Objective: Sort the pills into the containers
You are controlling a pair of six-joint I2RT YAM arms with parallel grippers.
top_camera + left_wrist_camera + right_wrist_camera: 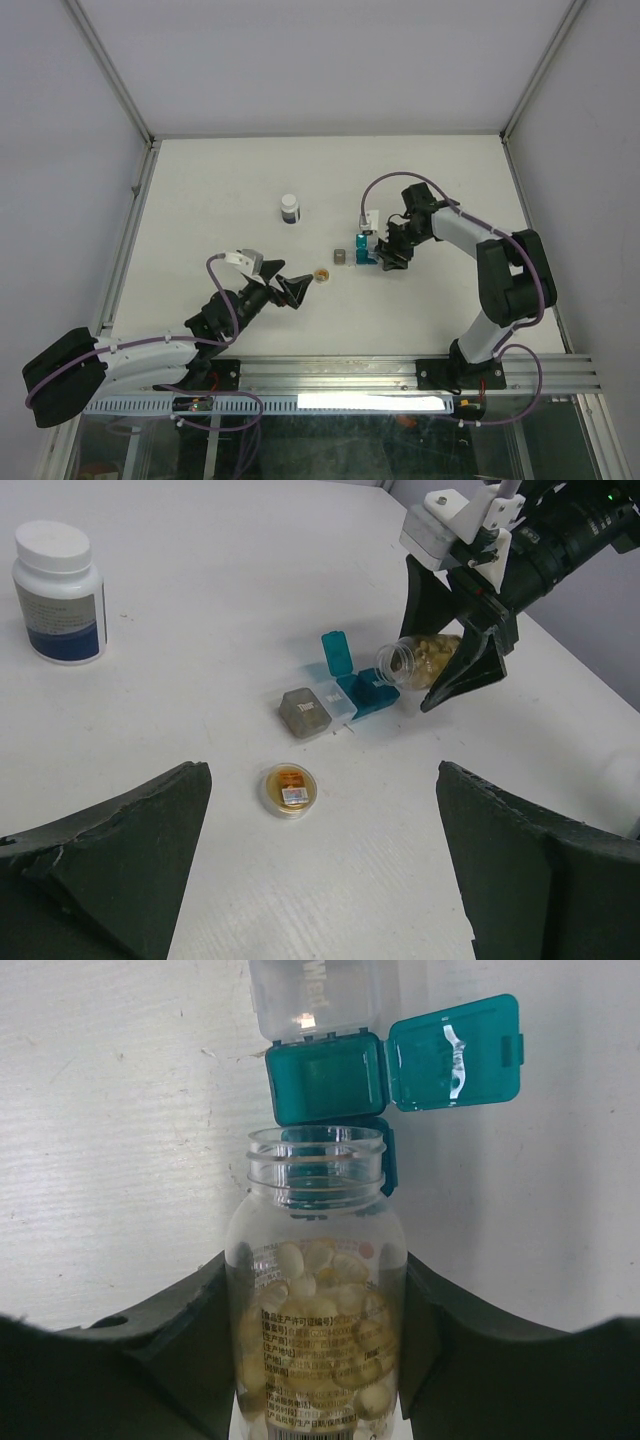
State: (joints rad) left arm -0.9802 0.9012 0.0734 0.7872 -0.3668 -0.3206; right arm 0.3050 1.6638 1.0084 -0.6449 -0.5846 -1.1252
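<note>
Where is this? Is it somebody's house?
Probably not: it looks like a robot lab booth. The left arm and right arm are bolted to a metal rail, plain walls box in the table, and the right arm holds a pill bottle tilted toward a pillbox.

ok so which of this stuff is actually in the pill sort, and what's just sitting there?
In the job:
- clear pill bottle, held tipped in the right pincer
- teal box, lid open
- grey box, lid shut

Lying about:
- white bottle, capped, standing apart
- small round cap, lying loose
- left pincer, open, holding nothing
</note>
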